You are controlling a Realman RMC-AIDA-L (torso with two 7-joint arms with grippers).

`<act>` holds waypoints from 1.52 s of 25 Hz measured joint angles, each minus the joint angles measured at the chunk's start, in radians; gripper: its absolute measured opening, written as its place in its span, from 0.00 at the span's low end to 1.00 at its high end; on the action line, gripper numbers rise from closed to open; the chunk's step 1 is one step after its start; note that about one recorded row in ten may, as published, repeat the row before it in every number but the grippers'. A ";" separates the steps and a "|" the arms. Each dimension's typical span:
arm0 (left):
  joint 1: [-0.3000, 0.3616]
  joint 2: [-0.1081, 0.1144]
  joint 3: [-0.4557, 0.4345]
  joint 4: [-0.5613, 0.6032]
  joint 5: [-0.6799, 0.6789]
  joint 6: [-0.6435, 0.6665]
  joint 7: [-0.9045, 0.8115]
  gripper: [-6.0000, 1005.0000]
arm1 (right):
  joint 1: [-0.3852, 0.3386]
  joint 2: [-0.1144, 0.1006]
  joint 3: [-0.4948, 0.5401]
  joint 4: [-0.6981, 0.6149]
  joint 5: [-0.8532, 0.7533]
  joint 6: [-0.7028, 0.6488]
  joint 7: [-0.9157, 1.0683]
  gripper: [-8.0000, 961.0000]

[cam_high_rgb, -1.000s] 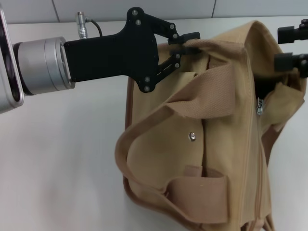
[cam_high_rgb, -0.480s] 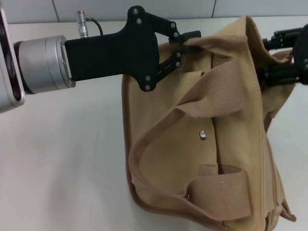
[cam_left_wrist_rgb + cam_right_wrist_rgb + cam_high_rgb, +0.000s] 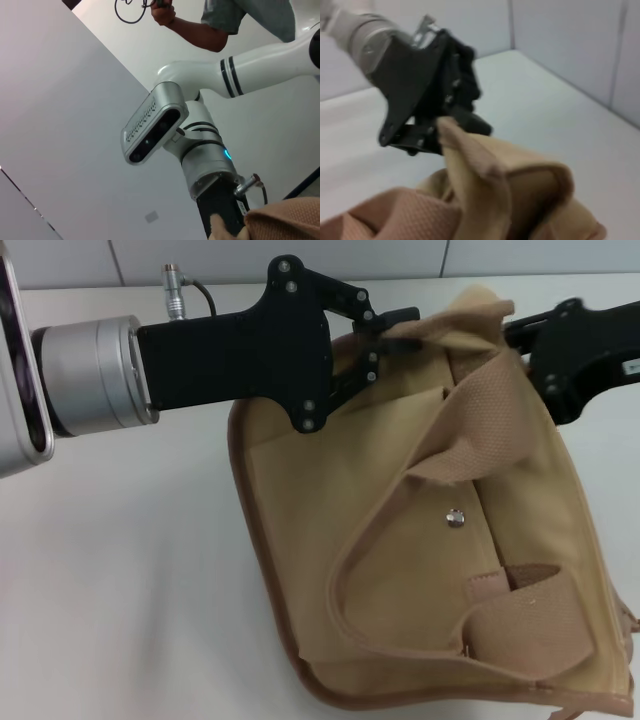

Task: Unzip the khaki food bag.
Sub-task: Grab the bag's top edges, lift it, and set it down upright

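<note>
The left pincer (image 3: 400, 328) is clamped on the khaki food bag's (image 3: 400, 540) top edge; right pincer's (image 3: 520, 340) state unclear.

left gripper (image 3: 398, 328) fingers clamped, right gripper (image 3: 520, 340) opposite

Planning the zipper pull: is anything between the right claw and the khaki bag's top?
Nothing visible does. The right claw is already at the top edge of the khaki food bag; the left claw pinches the same edge beside it.
</note>
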 joint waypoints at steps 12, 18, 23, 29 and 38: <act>0.000 -0.002 0.004 -0.001 -0.001 0.001 0.001 0.10 | 0.077 -0.051 0.063 0.035 0.007 -0.212 0.048 0.72; -0.003 -0.002 0.005 -0.002 -0.001 0.002 0.001 0.10 | 0.072 -0.052 0.075 0.042 0.014 -0.281 0.025 0.72; -0.004 -0.002 0.006 -0.002 -0.002 0.000 0.001 0.10 | 0.045 -0.038 0.127 -0.018 0.025 -0.277 0.008 0.72; -0.005 -0.001 0.007 -0.003 -0.003 -0.002 0.001 0.10 | 0.016 -0.003 0.155 -0.068 0.034 -0.142 -0.003 0.72; -0.008 -0.002 0.009 -0.005 -0.003 -0.005 0.001 0.10 | 0.023 0.001 -0.035 -0.040 -0.034 -0.018 0.022 0.72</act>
